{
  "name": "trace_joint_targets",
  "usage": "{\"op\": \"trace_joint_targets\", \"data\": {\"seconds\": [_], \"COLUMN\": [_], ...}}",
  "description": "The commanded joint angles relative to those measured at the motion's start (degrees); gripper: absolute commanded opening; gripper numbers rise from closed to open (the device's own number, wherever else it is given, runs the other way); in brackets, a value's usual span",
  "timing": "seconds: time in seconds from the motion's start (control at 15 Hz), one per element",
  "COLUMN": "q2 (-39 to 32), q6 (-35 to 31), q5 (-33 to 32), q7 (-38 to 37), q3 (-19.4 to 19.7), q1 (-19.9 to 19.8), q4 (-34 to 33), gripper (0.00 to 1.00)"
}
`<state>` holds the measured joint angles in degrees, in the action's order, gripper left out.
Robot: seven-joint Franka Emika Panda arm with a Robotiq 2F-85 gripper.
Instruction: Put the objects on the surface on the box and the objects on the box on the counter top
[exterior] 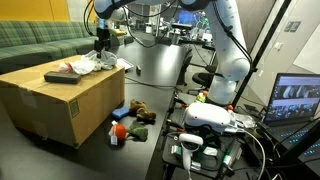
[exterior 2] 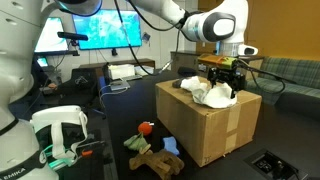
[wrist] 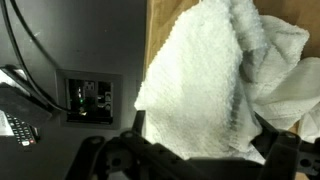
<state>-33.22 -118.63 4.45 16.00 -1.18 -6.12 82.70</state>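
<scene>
End effector (exterior 2: 222,78) hovering over the white towel (wrist: 205,80) lying on the cardboard box (exterior 2: 205,128), fingertips visible in wrist view — gripper open, blurred toys (exterior: 130,115) lying on the dark table (exterior: 150,152) beside the box — sticker (exterior: 72,105) unreadable

A brown cardboard box (exterior: 60,100) is sitting at frame left, carrying a crumpled white towel (exterior 2: 212,93) on top. Small colourful toys (exterior: 130,113) are lying on the dark counter (exterior: 95,158) by its foot, lower centre.
</scene>
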Motion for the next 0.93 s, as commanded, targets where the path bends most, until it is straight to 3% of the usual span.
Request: {"op": "trace_joint_targets", "data": {"seconds": [0.0, 0.2, 0.27, 0.53, 0.87], "q2": [-4.37, -6.36, -6.85, -7.06, -5.42], "q6": [1.59, 2.06, 2.24, 4.88, 14.05], "q5": [2.74, 2.17, 1.86, 1.24, 1.55], "q7": [3.74, 3.84, 3.66, 4.00, 8.04], "q3": [-1.96, -1.84, -1.69, -1.52, -1.86], "q1": [-1.76, -1.56, -1.45, -1.49, -2.54], "q4": [-5.66, -7.15, -7.54, -9.06, -11.20], "gripper": [1.00, 1.00, 0.80, 0.52, 0.14]}}
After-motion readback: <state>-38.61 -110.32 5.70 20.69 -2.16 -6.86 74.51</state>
